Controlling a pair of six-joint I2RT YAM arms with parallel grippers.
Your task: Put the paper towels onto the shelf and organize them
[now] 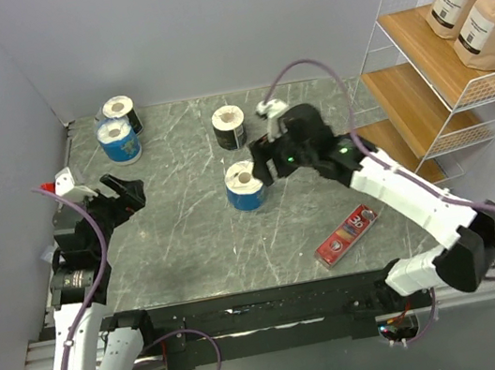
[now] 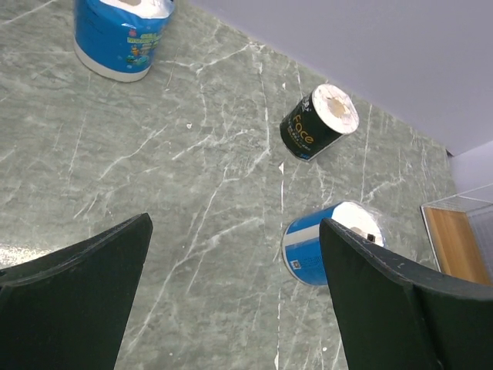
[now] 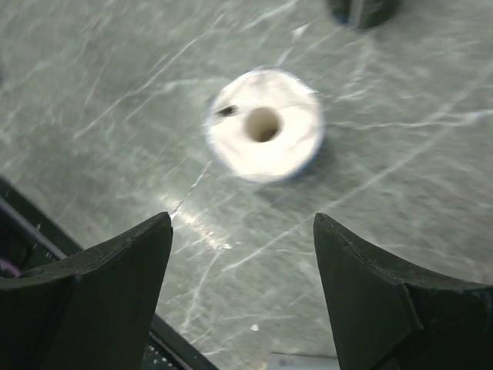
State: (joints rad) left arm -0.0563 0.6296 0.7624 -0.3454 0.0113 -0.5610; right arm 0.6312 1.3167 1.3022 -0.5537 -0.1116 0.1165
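Both arms are built alike — white shell links between black joint housings. The left arm (image 1: 73, 366) and the right arm (image 1: 401, 192) each carry a thin purple cable (image 1: 303, 63) that loops loose beside the links. Small green lights (image 1: 291, 154) glow on the right arm's black wrist. The left gripper (image 1: 129, 195) and the right gripper (image 1: 260, 166) are black. Their fingers (image 2: 73, 297) are matte wedges — broad at the root, with blunt tips.

Grey veined table (image 1: 191, 242) — blue roll (image 1: 246, 187), black roll (image 1: 229, 127) — red box (image 1: 346, 236)
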